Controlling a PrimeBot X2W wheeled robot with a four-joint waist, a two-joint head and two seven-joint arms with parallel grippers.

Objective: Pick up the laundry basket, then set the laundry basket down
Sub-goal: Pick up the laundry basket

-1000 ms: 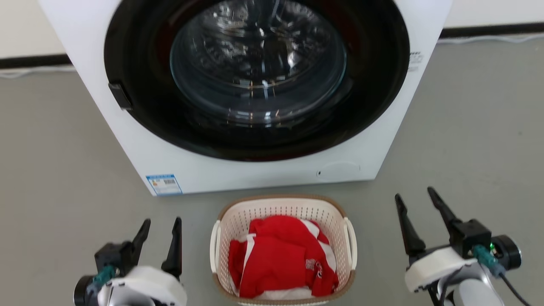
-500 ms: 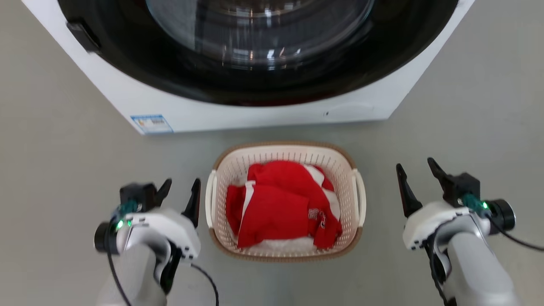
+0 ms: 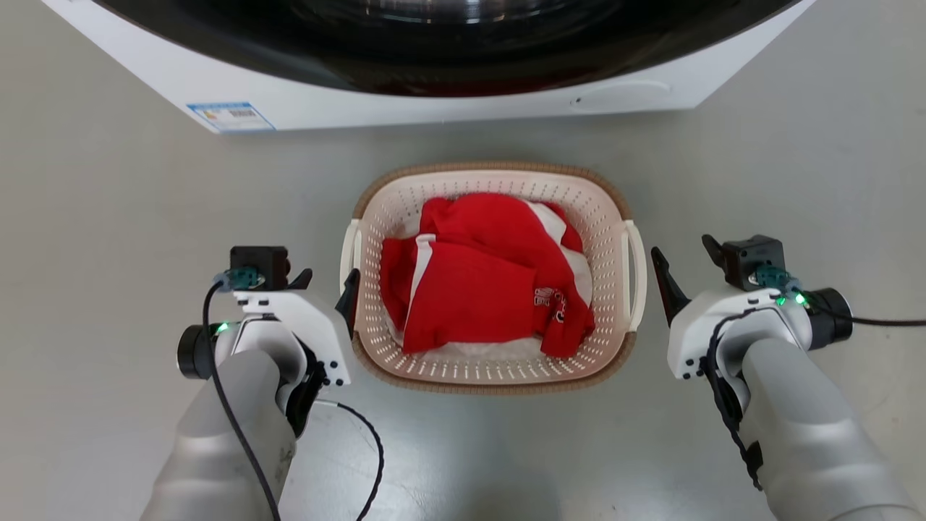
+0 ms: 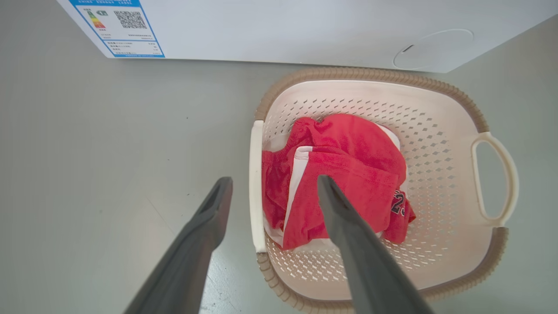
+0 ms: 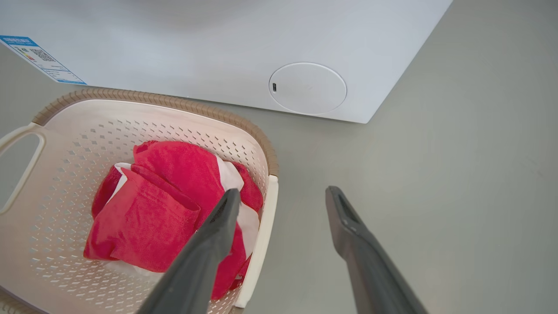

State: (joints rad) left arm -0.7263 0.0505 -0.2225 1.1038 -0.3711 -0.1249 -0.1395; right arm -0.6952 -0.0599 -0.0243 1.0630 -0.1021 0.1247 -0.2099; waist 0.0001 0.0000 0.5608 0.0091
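Laundry basket [image 3: 492, 168], wrist views — hands [image 4: 274, 179] [image 5: 281, 192] straddle handles [image 4: 257, 183]

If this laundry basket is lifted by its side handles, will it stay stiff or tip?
Probably stiff: the laundry basket is moulded plastic with a thick rim. Likely light: perforated walls, and red clothing as its load. Its loop handles sit on opposite sides, so an even lift should keep it level.

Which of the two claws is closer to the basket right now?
The left gripper: seen from the head, its inner finger overlaps the laundry basket's left handle, while a strip of floor separates the right gripper from the right handle. Both are open.
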